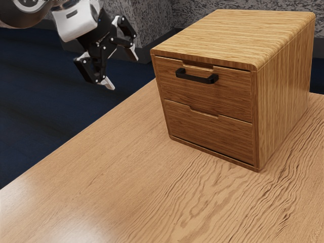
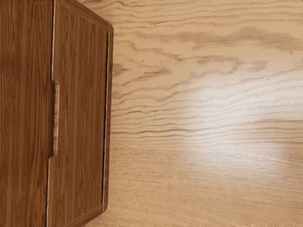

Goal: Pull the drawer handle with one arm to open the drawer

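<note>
One wooden cabinet (image 1: 283, 76). Two drawers in cabinet front: one upper drawer (image 1: 228, 96), one lower drawer (image 1: 207, 129). One black handle (image 1: 197, 76). One wooden table (image 1: 152, 192). One black gripper (image 1: 120, 68), two fingers (image 1: 109, 82).

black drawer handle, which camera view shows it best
The exterior view: the black bar handle sits in full on the top drawer front of the wooden cabinet. The wrist view catches the cabinet's lower drawer front and the wooden table.
</note>
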Controlling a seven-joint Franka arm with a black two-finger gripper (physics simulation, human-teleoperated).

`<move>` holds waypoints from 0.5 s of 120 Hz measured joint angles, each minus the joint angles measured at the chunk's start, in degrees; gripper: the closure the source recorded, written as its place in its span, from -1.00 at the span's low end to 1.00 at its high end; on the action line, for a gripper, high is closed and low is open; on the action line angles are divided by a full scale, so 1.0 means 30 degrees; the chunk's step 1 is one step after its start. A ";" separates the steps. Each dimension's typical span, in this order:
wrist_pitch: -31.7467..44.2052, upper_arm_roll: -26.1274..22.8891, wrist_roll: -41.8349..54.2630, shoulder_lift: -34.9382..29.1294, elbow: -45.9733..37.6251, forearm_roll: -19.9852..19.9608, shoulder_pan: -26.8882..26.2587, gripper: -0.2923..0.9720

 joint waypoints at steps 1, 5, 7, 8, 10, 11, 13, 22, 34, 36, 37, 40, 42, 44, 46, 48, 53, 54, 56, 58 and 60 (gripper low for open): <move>0.0018 -0.0008 0.0070 0.0021 0.0001 0.0002 0.0004 -0.50; 0.0085 -0.0029 0.0343 0.0145 0.0001 0.0013 0.0009 -0.50; 0.0123 -0.0035 0.0474 0.0218 0.0001 0.0019 0.0007 -0.50; 0.0149 -0.0038 0.0538 0.0256 0.0001 0.0021 0.0005 -0.50; 0.0207 -0.0042 0.0664 0.0317 0.0000 0.0026 0.0000 -0.50; 0.0236 -0.0047 0.0725 0.0340 0.0000 0.0028 0.0002 -0.50; 0.0307 -0.0061 0.0846 0.0385 0.0000 0.0031 0.0007 -0.50; 0.0737 -0.0328 0.1342 0.0529 0.0000 0.0113 0.0227 -0.50; 0.1215 -0.1028 0.1898 0.0711 0.0014 0.0463 0.0758 -0.50; 0.1277 -0.1099 0.1982 0.0752 0.0010 0.0496 0.0785 -0.50; 0.1306 -0.1141 0.2023 0.0768 0.0013 0.0512 0.0803 -0.50; 0.1387 -0.1276 0.2143 0.0811 0.0008 0.0553 0.0850 -0.50; 0.1435 -0.1401 0.2221 0.0833 0.0006 0.0579 0.0901 -0.50; 0.1482 -0.1523 0.2296 0.0856 0.0004 0.0606 0.0937 -0.50; 0.1525 -0.1641 0.2368 0.0896 0.0004 0.0629 0.0953 -0.50; 0.1565 -0.1769 0.2438 0.0942 0.0003 0.0675 0.0960 -0.50; 0.1665 -0.2073 0.2606 0.1083 0.0002 0.0801 0.0874 -0.50; 0.1685 -0.2138 0.2638 0.1115 0.0002 0.0834 0.0844 -0.50; 0.1721 -0.2282 0.2701 0.1166 0.0001 0.0899 0.0780 -0.50; 0.1762 -0.2388 0.2762 0.1218 0.0001 0.0955 0.0657 -0.50; 0.1818 -0.2466 0.2821 0.1287 0.0001 0.1004 0.0488 -0.50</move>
